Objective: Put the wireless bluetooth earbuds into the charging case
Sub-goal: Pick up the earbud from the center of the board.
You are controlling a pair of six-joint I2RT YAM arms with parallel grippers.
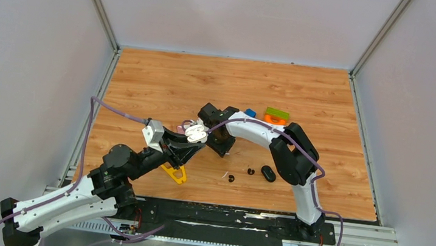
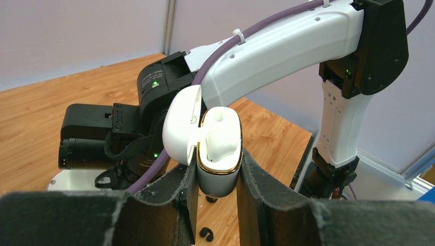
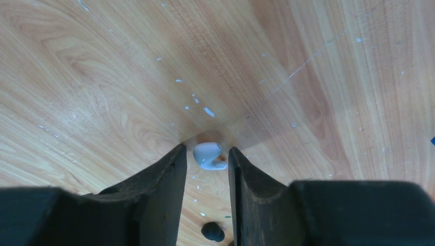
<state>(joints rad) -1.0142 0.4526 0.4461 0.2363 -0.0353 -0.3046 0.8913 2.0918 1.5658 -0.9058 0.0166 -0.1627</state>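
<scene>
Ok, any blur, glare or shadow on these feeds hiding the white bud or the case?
Right wrist view: white earbud sharp, soft shadow around it, table grain bowed by the lens. Left wrist view: charging case crisp, no glare. Top view: even light, black bud only a speck.

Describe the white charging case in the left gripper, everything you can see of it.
The charging case is glossy white, plastic by its look, with a thin gold band around the opening. Its lid is hinged open to one side. One white earbud sits inside; the socket beside it looks empty. The case stands roughly upright, off the table, clamped by its lower body in the left gripper.
</scene>
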